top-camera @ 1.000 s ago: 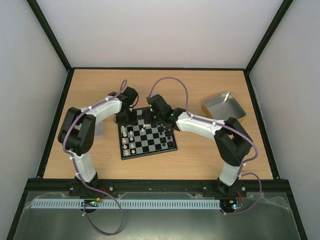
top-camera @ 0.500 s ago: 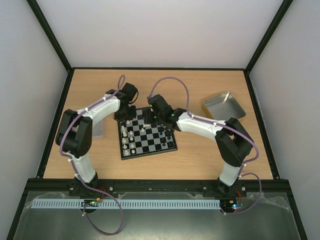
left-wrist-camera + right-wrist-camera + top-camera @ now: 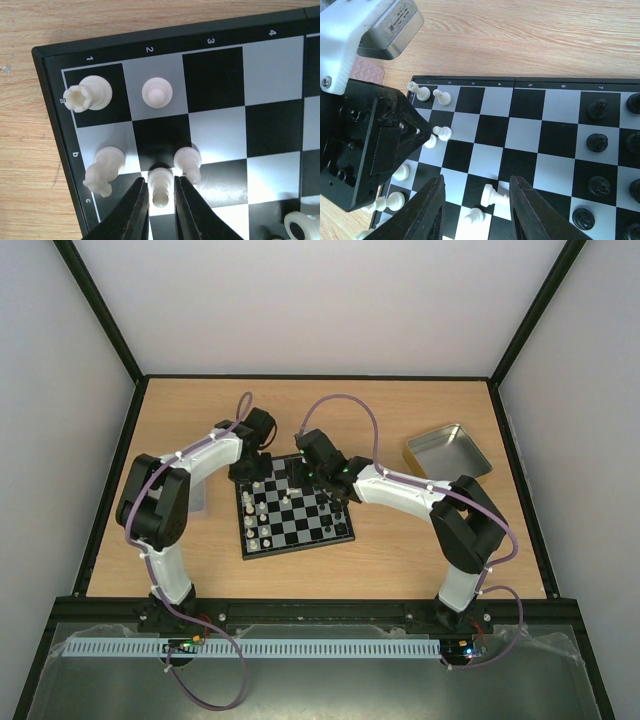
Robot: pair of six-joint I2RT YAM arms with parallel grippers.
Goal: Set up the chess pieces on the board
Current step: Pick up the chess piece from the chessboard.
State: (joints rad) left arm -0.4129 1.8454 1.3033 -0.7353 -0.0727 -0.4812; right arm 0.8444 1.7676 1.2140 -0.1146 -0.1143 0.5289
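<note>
The board (image 3: 296,549) lies mid-table between the arms. My left gripper (image 3: 252,478) is low over the board's far-left corner. In the left wrist view it (image 3: 160,181) is shut on a standing white pawn (image 3: 161,192), both fingers against its sides. Close by stand a white rook (image 3: 87,95), another pawn (image 3: 157,92), a third pawn (image 3: 188,162) and a taller white piece (image 3: 104,170). My right gripper (image 3: 477,182) hangs open above a white piece (image 3: 495,196) lying on its side and grips nothing. Black pieces (image 3: 597,142) stand on the board's right side.
An open silver tin (image 3: 448,450) sits at the far right of the table. A pale pinkish plastic tray stands left of the board, behind the left arm. The left gripper's body (image 3: 370,145) fills the space beside the right gripper's left finger.
The left gripper's jaws have narrowed around the white pawn, and the left arm has shifted slightly. The right arm has hardly moved.
</note>
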